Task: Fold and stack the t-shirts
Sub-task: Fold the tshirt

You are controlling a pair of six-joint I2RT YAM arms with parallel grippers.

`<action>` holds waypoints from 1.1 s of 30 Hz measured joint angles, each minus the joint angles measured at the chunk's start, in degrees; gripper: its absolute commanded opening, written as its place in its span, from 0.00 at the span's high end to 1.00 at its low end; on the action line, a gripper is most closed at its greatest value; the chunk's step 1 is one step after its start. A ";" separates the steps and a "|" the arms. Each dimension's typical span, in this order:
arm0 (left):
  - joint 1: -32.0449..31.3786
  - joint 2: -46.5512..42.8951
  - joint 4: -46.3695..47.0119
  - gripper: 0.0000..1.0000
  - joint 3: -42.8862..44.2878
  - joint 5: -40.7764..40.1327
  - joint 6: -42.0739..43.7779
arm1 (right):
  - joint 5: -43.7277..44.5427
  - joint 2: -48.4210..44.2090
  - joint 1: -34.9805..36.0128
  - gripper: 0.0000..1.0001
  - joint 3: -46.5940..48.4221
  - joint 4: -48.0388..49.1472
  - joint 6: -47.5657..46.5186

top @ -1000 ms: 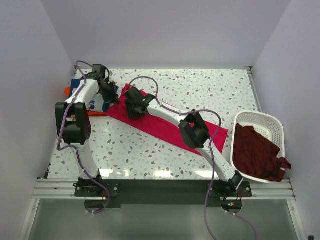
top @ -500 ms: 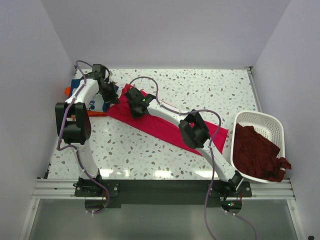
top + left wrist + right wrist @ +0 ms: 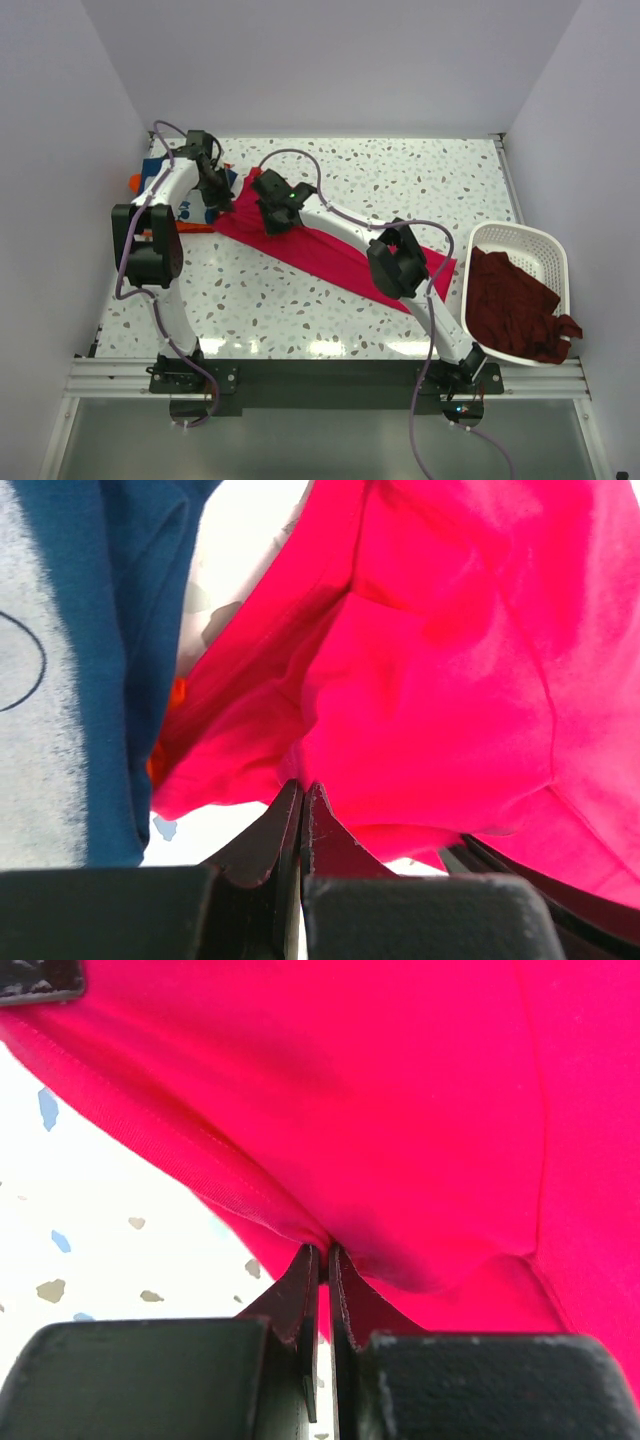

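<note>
**Soft crimson-pink shirt pinched at its far-left edge by both grippers**

The speckled table (image 3: 400,180) is crossed by the crimson-pink shirt (image 3: 315,255), which is stretched in a long diagonal band from far left to near right. It is judged light, limp and non-slippery. It will sag and crease wherever it is not supported, so it is best taken at hems and corners, two points well apart, and kept taut.

At the right edge, dark maroon shirts (image 3: 515,305) are heaped in the white basket (image 3: 520,232), one part hanging over its right rim. Their number cannot be told from the heap.

At the far left, one navy shirt (image 3: 130,630) with pale print is seen just beside the pink edge, and one orange shirt (image 3: 134,182) shows only as a sliver next to it.

The left gripper (image 3: 301,790) is closed, with a fold of the pink edge nipped at its tips. The right gripper (image 3: 322,1255) is likewise clamped on the pink hem, near the left one.

Counted: one pink, one navy, one orange, one basket, two grippers.
</note>
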 measured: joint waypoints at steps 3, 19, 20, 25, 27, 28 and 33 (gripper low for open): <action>0.00 0.00 -0.59 1.00 0.00 -0.85 0.59 | -0.68 -0.57 0.00 1.00 0.00 -0.72 -0.04; -0.57 0.00 -2.86 0.75 0.02 -7.34 2.56 | -1.73 -1.57 0.00 1.00 -2.40 -4.15 0.00; -0.63 0.00 -2.97 0.73 0.02 -7.52 2.69 | -1.73 -1.57 0.00 1.00 -2.47 -4.26 0.00; -1.44 0.04 -2.99 0.56 0.02 -7.13 2.89 | -1.62 -1.57 0.00 1.00 -2.47 -4.57 0.07; -1.68 0.22 -2.97 0.51 0.02 -6.47 2.84 | -1.46 -1.57 0.00 1.00 -2.47 -4.87 0.07; -1.84 0.42 -2.97 0.50 0.02 -6.08 2.84 | -1.44 -1.57 0.00 1.00 -2.45 -5.05 0.09; -1.88 1.92 -2.95 0.49 0.02 -5.01 2.80 | -1.33 -1.57 -0.02 1.00 -2.45 -5.55 0.28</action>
